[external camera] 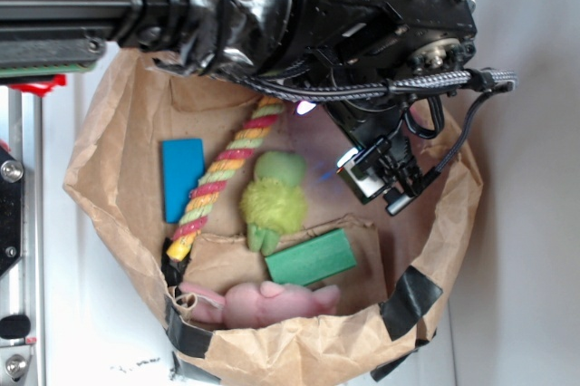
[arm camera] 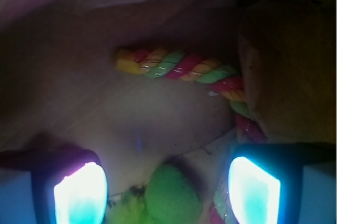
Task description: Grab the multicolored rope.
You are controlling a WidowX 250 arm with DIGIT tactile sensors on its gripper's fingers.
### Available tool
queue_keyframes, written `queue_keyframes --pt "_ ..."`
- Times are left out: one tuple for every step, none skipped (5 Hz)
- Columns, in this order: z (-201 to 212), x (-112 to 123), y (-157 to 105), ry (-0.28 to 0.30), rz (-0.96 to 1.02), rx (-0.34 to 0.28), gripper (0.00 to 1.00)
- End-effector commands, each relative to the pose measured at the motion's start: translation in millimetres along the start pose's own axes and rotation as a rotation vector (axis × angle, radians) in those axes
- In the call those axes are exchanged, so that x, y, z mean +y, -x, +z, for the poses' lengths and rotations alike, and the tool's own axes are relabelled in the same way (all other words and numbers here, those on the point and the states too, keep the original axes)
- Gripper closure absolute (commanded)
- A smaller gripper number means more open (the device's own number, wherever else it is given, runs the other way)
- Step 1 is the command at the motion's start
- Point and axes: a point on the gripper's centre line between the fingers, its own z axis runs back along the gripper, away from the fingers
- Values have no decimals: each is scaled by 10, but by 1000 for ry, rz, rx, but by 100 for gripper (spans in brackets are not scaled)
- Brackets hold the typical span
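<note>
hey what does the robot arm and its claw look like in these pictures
The arm is black with bolted housings, crinkled clear plastic wrap near its base, and a grey braided cable alongside. The claw has two dark fingers whose pads glow bright cyan-white.

The multicolored rope (external camera: 227, 168) is seen as thick twisted cord with a slightly glossy sheen on its strands in the wrist view, while the lime-green plush toy (external camera: 272, 200) is shown as fuzzy, matt cloth and the pink toy (external camera: 272, 303) as soft, smooth-looking fabric. The paper bag (external camera: 118, 223) is made of creased, matt brown paper patched with glossy black tape (external camera: 412, 300). The blue block (external camera: 183, 178) and green block (external camera: 311, 257) are finished smooth and matt, and the gripper (arm camera: 166, 187) pads (arm camera: 80, 195) appear translucent and glowing.
</note>
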Motion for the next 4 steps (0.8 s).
queue_keyframes --pt "244 213 -130 18 77 -57 0" --pt "185 240 -76 15 70 -63 0" --pt "75 252 55 4 43 -80 0" --pt "11 217 224 14 22 -108 0"
